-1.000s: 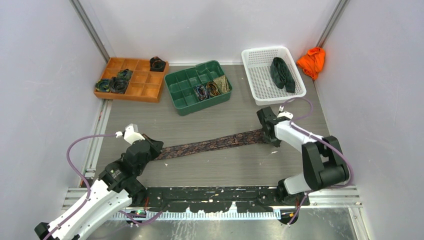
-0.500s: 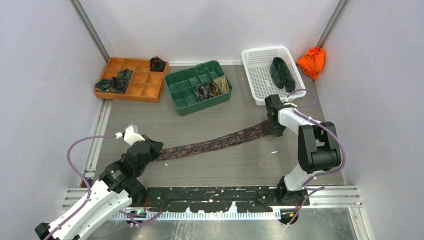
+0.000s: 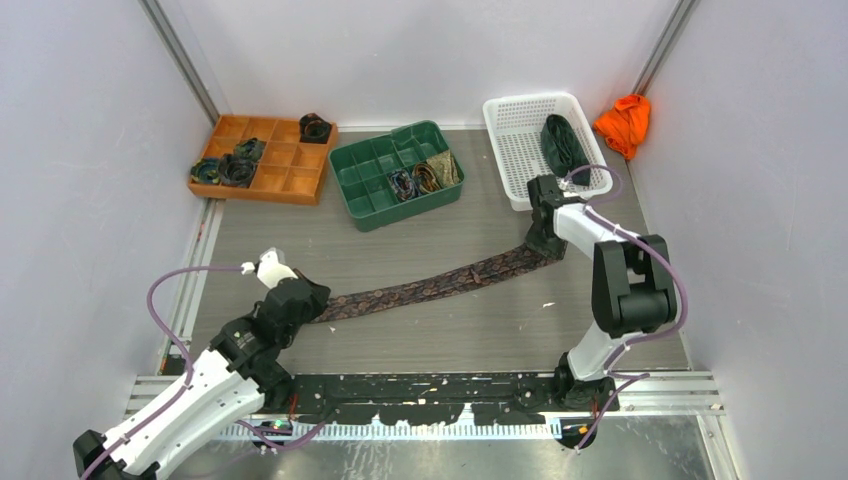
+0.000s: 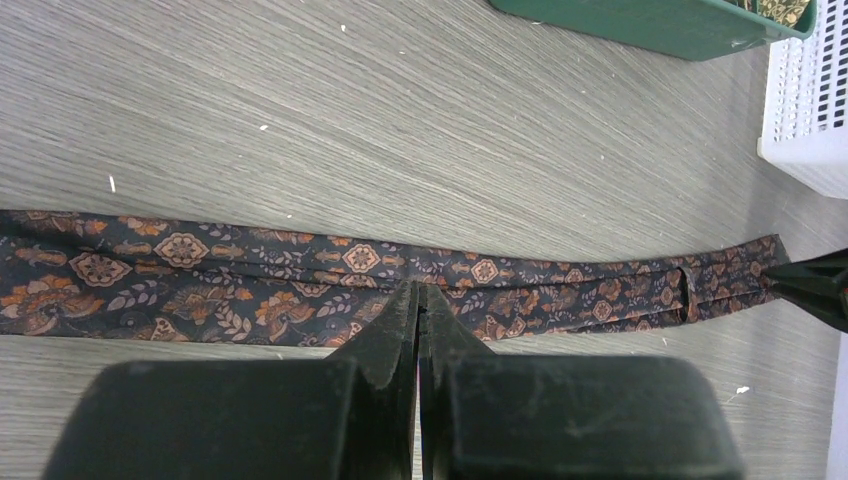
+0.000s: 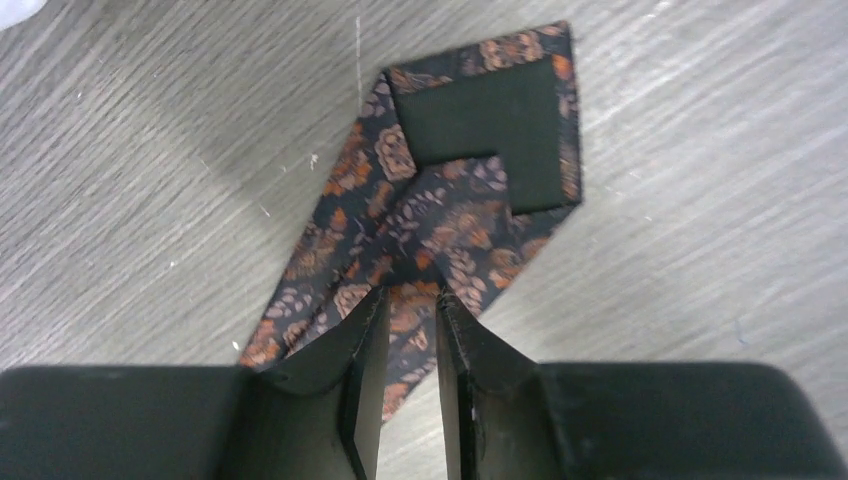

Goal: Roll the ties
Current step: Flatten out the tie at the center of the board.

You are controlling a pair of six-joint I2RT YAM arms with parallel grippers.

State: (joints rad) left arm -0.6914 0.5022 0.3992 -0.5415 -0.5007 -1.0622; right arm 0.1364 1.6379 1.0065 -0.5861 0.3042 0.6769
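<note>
Farther back than a second ago, the right gripper (image 3: 546, 243) touches the wide tip of the long brown paisley fabric tie (image 3: 430, 285), stretched across the grey surface (image 3: 420, 340). The left gripper (image 3: 305, 298) hovers shut above its narrow end. Soft, light, probably slippery — best held flat at the ends.

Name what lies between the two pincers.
Only the brown patterned tie, lying along the table from left pincer to right pincer, neither shut on it. The top external view shows it.

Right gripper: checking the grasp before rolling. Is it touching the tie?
Touching. The right wrist view shows the tie lying under the parted fingers of the right gripper, just behind its pointed end.
</note>
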